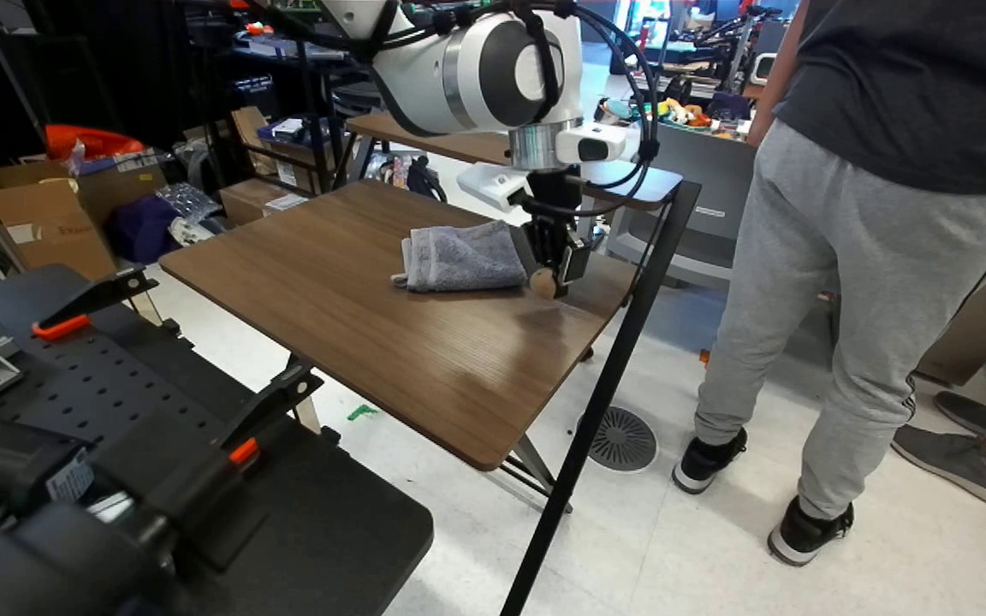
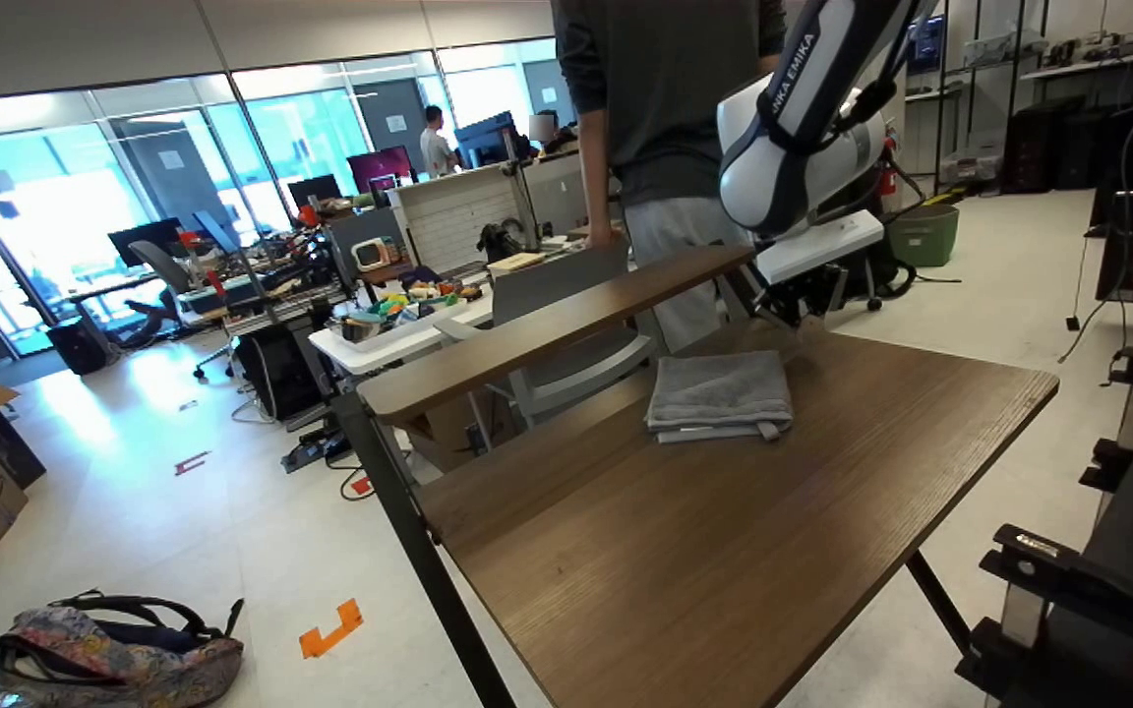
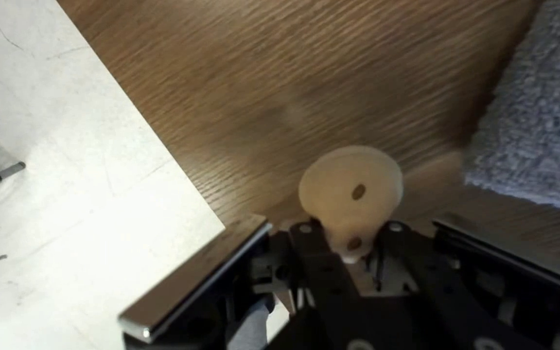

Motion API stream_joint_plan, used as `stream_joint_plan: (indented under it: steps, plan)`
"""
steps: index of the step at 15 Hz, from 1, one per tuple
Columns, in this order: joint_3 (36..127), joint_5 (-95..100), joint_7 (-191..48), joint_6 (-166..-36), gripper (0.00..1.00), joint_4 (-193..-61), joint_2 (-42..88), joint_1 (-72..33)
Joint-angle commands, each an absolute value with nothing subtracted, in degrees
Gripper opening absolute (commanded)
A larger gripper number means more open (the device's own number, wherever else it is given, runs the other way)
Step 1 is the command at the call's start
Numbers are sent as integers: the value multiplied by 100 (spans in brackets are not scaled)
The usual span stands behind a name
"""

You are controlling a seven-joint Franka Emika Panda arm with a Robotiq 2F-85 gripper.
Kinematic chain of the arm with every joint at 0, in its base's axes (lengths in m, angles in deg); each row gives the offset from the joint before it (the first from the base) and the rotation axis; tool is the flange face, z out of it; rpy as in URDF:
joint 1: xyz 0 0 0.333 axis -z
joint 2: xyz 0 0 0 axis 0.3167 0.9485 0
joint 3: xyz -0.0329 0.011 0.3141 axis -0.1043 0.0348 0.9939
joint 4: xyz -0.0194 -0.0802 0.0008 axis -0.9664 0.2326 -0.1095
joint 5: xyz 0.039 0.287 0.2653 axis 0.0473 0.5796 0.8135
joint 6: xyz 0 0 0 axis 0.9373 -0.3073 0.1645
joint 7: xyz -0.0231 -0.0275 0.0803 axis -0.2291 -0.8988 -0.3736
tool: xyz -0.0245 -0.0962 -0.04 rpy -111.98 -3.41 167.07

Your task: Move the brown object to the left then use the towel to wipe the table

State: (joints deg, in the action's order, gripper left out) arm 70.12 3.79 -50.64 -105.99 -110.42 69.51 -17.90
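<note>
Fingers, slightly parted, pinch the narrower end of the brown object near the towel.

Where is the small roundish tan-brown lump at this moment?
In the wrist view, the small roundish tan-brown lump is slightly right of centre, its narrow end between the black fingers, with the folded grey cloth towel at the right edge.

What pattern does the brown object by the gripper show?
The brown object is light tan with two dark spots, clearest in the wrist view.
</note>
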Motion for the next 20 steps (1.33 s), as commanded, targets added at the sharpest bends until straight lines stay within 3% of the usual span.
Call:
stream_joint_plan:
  steps: [1, 7, 8, 10, 17, 20]
  plan:
    - [6937, 519, -4679, -10587, 3, -10414, 7304, -1634]
    - [6942, 536, -4270, -10612, 3, -9874, 7576, -1481]
    - [6971, 533, -4263, -10623, 38, -9830, 7614, -1470]
    - [7072, 561, -4306, -10635, 46, -9817, 7641, -1460]
    - [7513, 486, -4462, -10950, 97, -10373, 7290, -1627]
    - [7646, 438, -4538, -11395, 100, -10903, 6859, -1777]
